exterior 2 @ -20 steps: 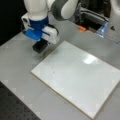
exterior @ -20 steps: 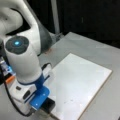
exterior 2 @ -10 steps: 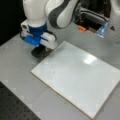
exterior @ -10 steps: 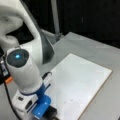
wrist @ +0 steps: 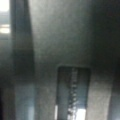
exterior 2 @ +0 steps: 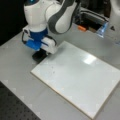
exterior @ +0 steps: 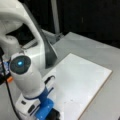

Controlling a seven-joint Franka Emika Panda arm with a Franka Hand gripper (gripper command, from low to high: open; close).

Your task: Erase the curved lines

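The white board [exterior 2: 80,77] lies flat on the grey table and shows in both front views [exterior: 82,80]. My gripper [exterior 2: 40,53], with blue and white housing, stands at the board's left corner in a front view, shut on a black block eraser [exterior 2: 39,56] that rests at the board's edge. In a front view the gripper [exterior: 51,113] is at the bottom edge. Of the curve lines, only faint dark specks [exterior 2: 53,71] show on the board just right of the eraser. The wrist view is dark and close, showing only a finger pad [wrist: 73,97].
An orange object [exterior 2: 81,28] and a blue-tinted transparent piece [exterior 2: 103,29] sit at the back of the table near dark equipment. A vertical pole [exterior: 55,17] rises behind the table. The arm's white and grey links [exterior 2: 62,15] hang over the board's back-left edge.
The gripper and the eraser have moved together toward a front view's bottom, along the board's left corner, and sit lower and closer to the board edge than one second ago.
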